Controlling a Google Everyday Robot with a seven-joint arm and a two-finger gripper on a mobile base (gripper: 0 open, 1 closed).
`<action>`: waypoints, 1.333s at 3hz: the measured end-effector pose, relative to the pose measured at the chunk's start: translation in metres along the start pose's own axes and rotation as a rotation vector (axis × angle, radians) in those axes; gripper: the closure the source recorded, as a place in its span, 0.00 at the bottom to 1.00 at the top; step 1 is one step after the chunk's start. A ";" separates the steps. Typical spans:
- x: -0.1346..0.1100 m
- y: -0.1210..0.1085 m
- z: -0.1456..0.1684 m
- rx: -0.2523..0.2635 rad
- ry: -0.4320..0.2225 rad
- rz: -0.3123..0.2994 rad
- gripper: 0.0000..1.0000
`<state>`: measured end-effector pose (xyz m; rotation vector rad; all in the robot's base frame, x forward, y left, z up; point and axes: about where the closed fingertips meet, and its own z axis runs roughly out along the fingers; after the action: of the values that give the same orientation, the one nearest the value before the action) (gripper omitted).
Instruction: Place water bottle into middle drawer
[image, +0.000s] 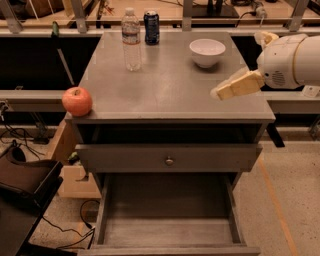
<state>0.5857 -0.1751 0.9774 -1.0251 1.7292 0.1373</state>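
Gripper: tan, hangs over the right side of the bench top, a little back from the front edge and inboard of the right edge. It points left and slightly down. It is wide open. It is clear of every object and nothing shows in its hold. The white arm housing behind it sits beyond the right edge.

White bowl: nearest object to the gripper, upright on the rear right part of the top, apart from the gripper.

Soda can: dark blue, upright at the rear edge, left of centre.

Water bottle: upright in the rear left part of the top, just beside the can and slightly forward of it. White cap on. It is well apart from the gripper.

Apple: red, at the front left corner, partly over the left edge.

Below the front edge: a drawer front with a round knob, pulled out slightly. Below that, the middle drawer is pulled far out toward the camera, its plank floor bare.
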 end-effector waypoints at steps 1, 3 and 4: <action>-0.005 -0.011 -0.002 0.047 -0.006 -0.005 0.00; -0.018 -0.010 0.025 0.008 -0.082 0.018 0.00; -0.044 -0.019 0.086 -0.064 -0.191 0.050 0.00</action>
<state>0.6634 -0.1159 0.9842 -0.9824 1.5857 0.3141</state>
